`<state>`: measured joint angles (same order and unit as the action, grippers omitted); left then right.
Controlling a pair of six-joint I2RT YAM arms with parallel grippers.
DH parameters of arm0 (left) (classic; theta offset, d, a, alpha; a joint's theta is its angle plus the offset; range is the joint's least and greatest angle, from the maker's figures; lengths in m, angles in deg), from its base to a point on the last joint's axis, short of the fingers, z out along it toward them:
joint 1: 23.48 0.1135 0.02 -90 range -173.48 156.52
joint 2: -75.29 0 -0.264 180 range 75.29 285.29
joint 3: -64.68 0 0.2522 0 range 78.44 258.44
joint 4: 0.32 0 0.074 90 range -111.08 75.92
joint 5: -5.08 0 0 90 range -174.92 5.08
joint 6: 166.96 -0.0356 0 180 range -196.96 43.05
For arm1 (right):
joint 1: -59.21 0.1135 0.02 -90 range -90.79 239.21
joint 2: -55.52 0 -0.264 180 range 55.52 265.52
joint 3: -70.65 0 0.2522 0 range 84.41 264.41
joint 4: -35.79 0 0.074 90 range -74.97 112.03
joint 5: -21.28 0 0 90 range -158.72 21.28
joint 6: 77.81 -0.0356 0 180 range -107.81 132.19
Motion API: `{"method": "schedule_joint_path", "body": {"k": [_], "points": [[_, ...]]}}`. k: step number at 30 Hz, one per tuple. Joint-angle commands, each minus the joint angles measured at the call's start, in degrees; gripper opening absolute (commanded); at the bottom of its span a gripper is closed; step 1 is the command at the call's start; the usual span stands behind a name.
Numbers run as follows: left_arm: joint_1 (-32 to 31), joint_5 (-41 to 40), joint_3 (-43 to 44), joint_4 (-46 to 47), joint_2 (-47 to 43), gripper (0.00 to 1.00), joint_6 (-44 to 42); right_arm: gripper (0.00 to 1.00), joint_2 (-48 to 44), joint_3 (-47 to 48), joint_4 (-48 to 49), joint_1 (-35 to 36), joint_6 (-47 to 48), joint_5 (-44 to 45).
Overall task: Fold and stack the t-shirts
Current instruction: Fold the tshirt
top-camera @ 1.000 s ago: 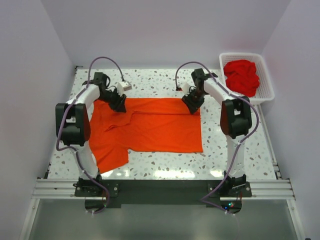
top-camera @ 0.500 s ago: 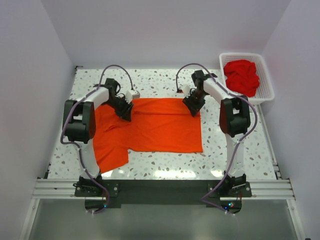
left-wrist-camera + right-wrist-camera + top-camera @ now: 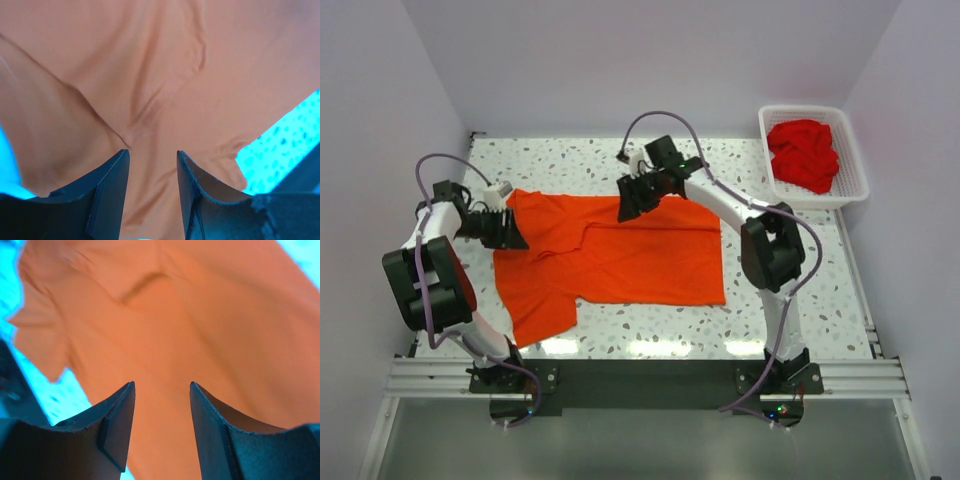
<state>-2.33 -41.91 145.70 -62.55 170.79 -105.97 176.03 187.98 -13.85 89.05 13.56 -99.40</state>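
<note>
A bright orange-red t-shirt lies on the speckled table with its far side folded over toward the middle, one sleeve hanging toward the near left. Deeper red t-shirts are bunched in the basket. My left gripper is at the shirt's left edge, open, with orange cloth under its jaws. My right gripper is over the shirt's far edge near the middle, open, with orange cloth beneath it. Neither holds anything.
A white lattice basket stands at the far right corner of the table. Speckled tabletop shows to the right of the shirt and along the far edge. White walls close in on three sides.
My left arm has swung left, from the collar area to the shirt's left edge. My right arm has moved left, from the shirt's far right corner to its far middle.
</note>
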Motion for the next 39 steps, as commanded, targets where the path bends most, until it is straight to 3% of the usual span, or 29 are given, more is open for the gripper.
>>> {"method": "schedule_joint_path", "body": {"k": [1,10,33,39], "points": [[2.31,0.50,-4.50,1.70,-0.67,0.48,6.15,0.52,5.51,1.97,12.32,3.97,-19.86,-2.72],[3.11,-1.43,-8.03,9.88,1.17,0.49,14.07,0.50,14.75,7.70,17.60,11.81,-30.27,3.16],[3.11,-2.13,-8.82,13.05,6.71,0.45,16.44,0.43,21.17,10.34,22.52,13.75,-36.08,0.18],[2.23,-1.52,-8.64,13.49,7.85,0.40,16.97,0.38,21.70,10.43,23.31,13.66,-36.61,-1.31]]}}
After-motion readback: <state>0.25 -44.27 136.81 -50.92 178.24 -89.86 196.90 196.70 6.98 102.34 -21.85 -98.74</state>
